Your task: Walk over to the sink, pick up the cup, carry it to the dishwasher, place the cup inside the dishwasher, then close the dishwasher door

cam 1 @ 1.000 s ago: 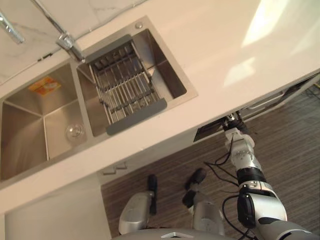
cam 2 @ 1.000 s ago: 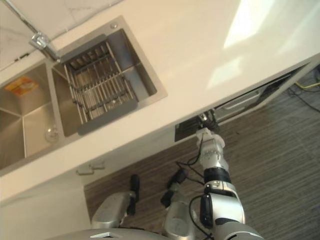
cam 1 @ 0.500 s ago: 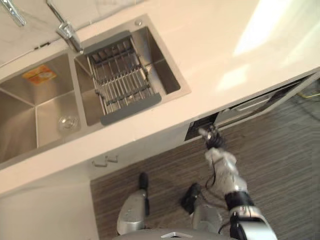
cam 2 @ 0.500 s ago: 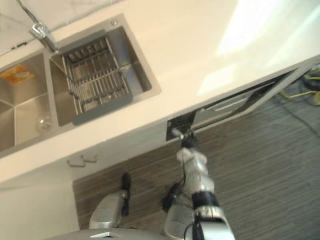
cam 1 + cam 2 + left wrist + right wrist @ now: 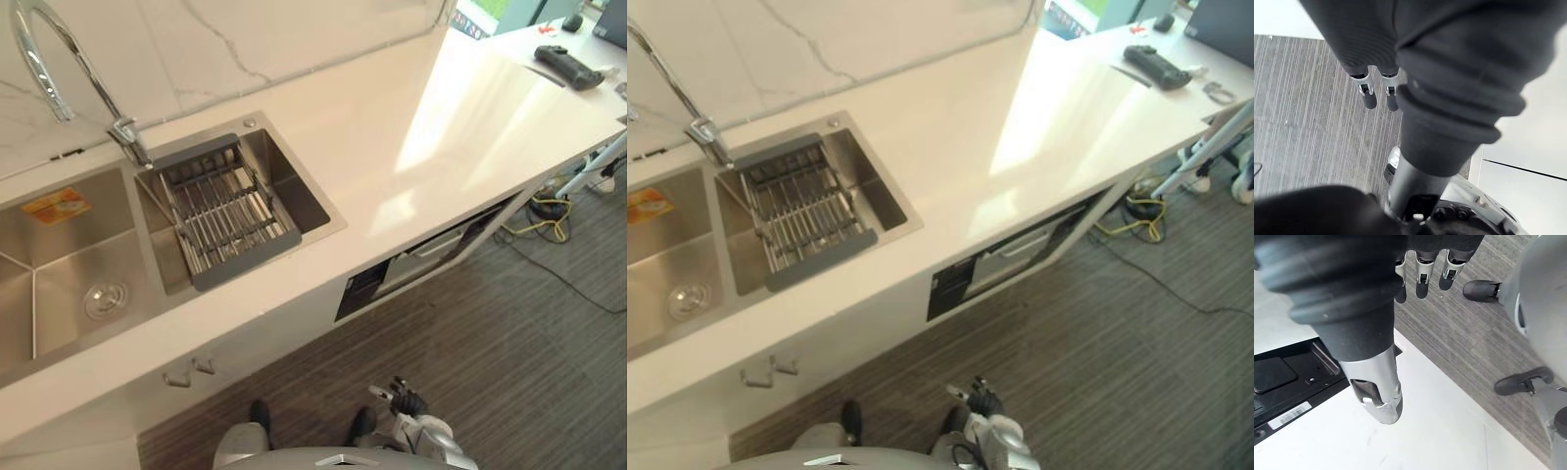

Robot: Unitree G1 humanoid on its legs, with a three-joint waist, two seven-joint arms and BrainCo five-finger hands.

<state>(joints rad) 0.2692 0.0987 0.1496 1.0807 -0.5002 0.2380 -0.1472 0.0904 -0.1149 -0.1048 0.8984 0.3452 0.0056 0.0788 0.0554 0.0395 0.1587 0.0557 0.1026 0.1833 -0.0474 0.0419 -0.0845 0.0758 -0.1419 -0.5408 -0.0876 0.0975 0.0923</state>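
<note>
The dishwasher (image 5: 428,253) sits under the white counter (image 5: 392,127), right of a dark panel (image 5: 357,292). Its door stands almost upright, with a narrow dark gap along the top edge. My right hand (image 5: 402,399) hangs low over the floor, well short of the door. In the right wrist view its fingers (image 5: 1421,276) and thumb (image 5: 1378,391) are straight and hold nothing. My left hand's fingers (image 5: 1370,95) point straight down at the floor, also holding nothing. The steel double sink (image 5: 59,255) lies at the left, with a grey dish rack (image 5: 220,211) in its right basin.
A curved tap (image 5: 59,69) rises behind the sink. A dark controller (image 5: 568,67) and small items lie at the counter's far right end. Yellow and black cables (image 5: 537,211) lie on the striped floor (image 5: 509,343) by the counter's end. Small white handles (image 5: 189,370) stick out below the sink.
The whole picture has shifted, so the camera has moved and takes in more of the counter. My right hand has come away from the dishwasher's top edge and dropped low near my body.
</note>
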